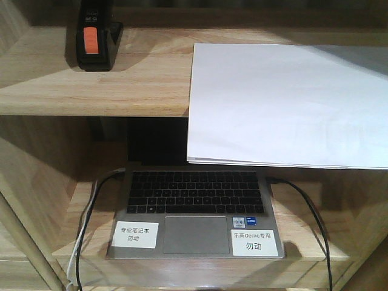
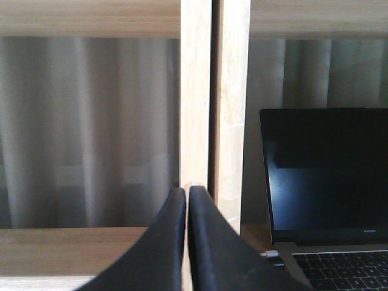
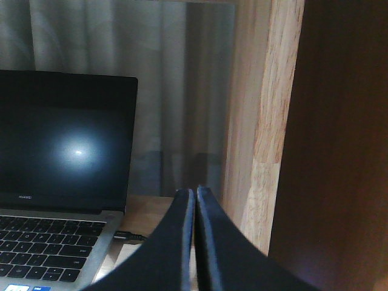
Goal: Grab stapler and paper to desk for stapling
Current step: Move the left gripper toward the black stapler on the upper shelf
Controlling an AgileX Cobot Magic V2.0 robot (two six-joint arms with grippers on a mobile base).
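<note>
The stapler [image 1: 94, 36] stands at the back left of the upper shelf [image 1: 91, 91]. The paper [image 1: 285, 103] lies on the shelf's right side, hanging over its front edge above the laptop [image 1: 194, 212].

The left gripper [image 2: 187, 191] and the right gripper [image 3: 194, 193] are both clenched on nothing, and both face the lower bay beside the laptop.

To begin well, each arm probably has to rise to the upper shelf and part its fingers first. The left would straddle the stapler's narrow body. The right would pinch the paper's overhanging edge, keeping clear of the post [image 2: 215, 103]. The desk is in no view.
</note>
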